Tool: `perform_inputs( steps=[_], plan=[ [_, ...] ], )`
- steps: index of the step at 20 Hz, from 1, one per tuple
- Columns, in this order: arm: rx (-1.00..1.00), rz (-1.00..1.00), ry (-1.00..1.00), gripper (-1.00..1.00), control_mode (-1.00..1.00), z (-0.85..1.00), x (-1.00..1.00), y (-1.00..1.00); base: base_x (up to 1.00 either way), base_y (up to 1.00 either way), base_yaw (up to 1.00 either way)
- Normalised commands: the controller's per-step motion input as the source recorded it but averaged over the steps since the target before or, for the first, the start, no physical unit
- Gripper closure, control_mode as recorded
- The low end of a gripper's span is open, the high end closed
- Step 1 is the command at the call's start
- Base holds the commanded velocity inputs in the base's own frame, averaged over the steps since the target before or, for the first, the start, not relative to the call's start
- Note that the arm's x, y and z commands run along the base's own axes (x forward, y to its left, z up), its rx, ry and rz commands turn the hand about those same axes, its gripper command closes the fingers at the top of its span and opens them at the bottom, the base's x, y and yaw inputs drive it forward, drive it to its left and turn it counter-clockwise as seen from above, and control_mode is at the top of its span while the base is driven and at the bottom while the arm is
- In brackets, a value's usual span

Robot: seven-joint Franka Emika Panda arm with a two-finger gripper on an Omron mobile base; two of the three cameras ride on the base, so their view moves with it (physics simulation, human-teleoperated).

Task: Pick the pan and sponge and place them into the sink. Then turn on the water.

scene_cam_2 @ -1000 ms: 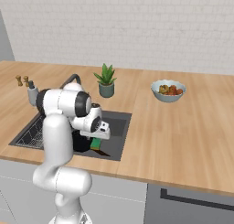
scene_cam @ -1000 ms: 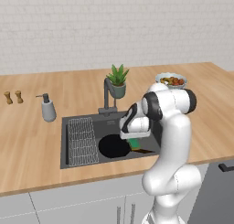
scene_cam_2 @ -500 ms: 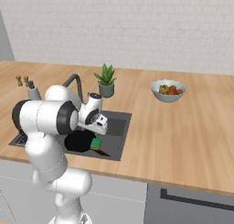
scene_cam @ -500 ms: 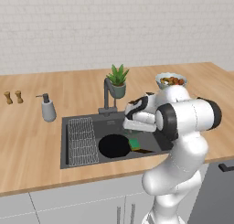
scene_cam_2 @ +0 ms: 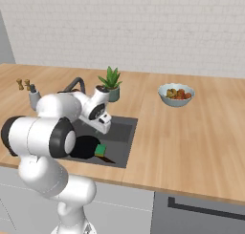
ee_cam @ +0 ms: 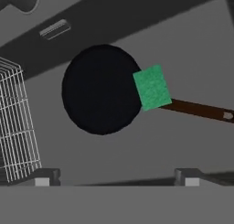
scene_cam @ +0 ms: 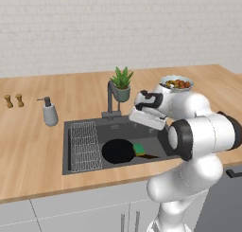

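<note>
The black pan [scene_cam: 118, 150] lies flat on the floor of the dark grey sink [scene_cam: 67, 131], handle pointing right. The green sponge [scene_cam: 139, 148] rests on the pan's right rim where the handle starts. From the hand view, the pan [ee_cam: 100, 88] and sponge [ee_cam: 152, 87] lie below my gripper [ee_cam: 116, 179], which is open and empty. My gripper [scene_cam: 143, 123] hovers above the right half of the sink, over the sponge and clear of it. In the right base view the sponge [scene_cam_2: 100, 150] lies on the pan's rim. No water is in view at the faucet [scene_cam: 111, 101].
A wire rack [scene_cam: 85, 146] fills the sink's left part. A soap dispenser [scene_cam: 49, 112] and two small shakers [scene_cam: 13, 101] stand to the left. A potted plant [scene_cam: 122, 82] sits behind the faucet, with a bowl of food [scene_cam: 176, 83] at the right.
My gripper has risen out of the basin and away from the sponge, and the arm's elbow has swung outward. Pan and sponge stay put in the sink.
</note>
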Motion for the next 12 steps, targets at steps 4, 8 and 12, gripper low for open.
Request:
perform_inputs(
  steps=[4,8,12],
  plan=[
    [0.20,0.00,0.05,-1.00,-1.00,0.11,0.07,-0.06,0.00,0.00,0.00],
    [0.28,0.00,-0.13,-1.00,-1.00,0.09,0.32,0.01,0.00,0.00,0.00],
    [0.27,0.00,-0.26,-1.00,-1.00,0.23,0.31,0.16,0.00,0.00,0.00]
  ],
)
